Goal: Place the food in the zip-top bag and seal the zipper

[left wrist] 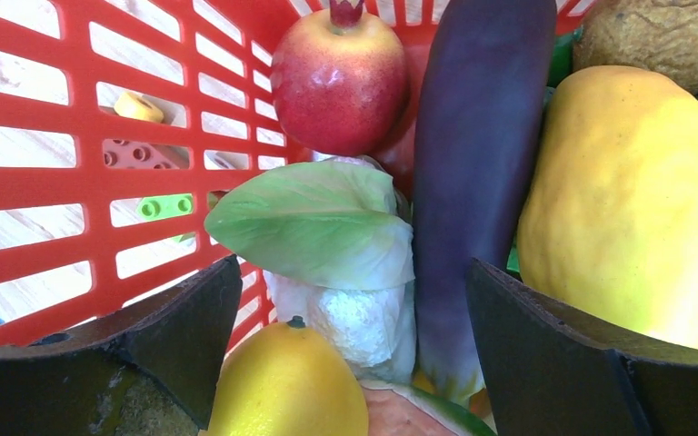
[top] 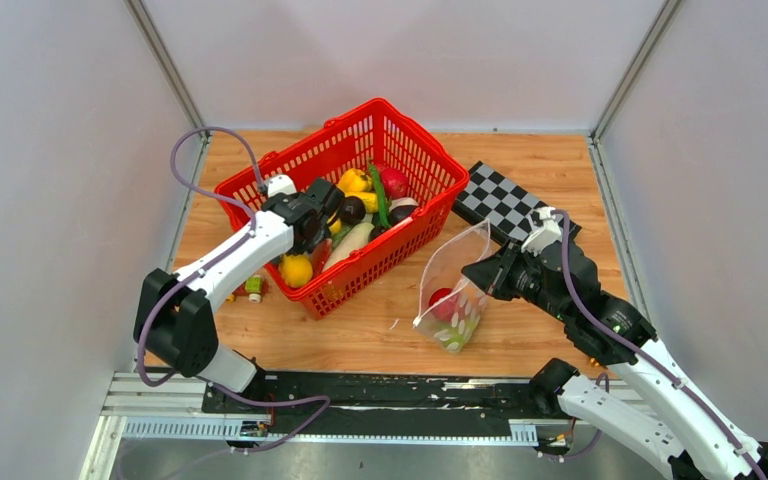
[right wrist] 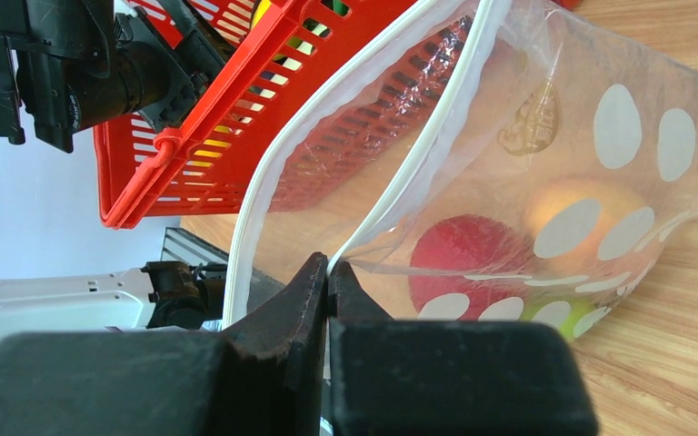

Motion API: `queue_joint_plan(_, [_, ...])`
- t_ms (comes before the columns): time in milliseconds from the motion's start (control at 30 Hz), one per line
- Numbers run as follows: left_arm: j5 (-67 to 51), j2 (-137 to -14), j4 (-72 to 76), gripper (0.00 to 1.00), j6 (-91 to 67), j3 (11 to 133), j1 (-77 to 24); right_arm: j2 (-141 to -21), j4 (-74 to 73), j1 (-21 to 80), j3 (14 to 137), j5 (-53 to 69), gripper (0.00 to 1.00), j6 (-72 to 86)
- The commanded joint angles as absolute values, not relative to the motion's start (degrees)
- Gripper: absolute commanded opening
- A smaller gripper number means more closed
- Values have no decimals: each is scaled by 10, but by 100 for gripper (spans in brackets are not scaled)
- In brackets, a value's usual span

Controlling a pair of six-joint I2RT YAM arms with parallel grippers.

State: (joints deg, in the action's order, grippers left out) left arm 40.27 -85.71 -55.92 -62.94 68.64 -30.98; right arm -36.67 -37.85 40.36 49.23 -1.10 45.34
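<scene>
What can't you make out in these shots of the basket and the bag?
- Right wrist: food inside the zip-top bag is only blurred red, orange and green shapes behind dotted plastic.
- Top view: the left gripper hides some food in the red basket.
- Left wrist: the yellow fruit is cut off at the bottom edge.

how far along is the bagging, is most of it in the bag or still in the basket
Done: a few pieces, including a red piece, sit in the zip-top bag. In hand: the right end effector pinches the bag's mouth edge, holding it open, while the open left end effector hovers over food in the red basket. Left: most food is in the basket, and the zipper is unsealed.
</scene>
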Motion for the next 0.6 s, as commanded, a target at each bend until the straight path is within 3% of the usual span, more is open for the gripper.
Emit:
queue_joint_plan(0, [397, -823, -565, 100, -629, 680, -308, -365, -371, 406, 509, -18, 3, 447])
queue_joint_plan(300, [369, -782, -613, 100, -625, 709, -308, -367, -362, 406, 504, -11, 3, 451])
queue_joint_plan(567, [320, -817, -641, 100, -631, 700, -308, -370, -355, 405, 501, -9, 3, 451])
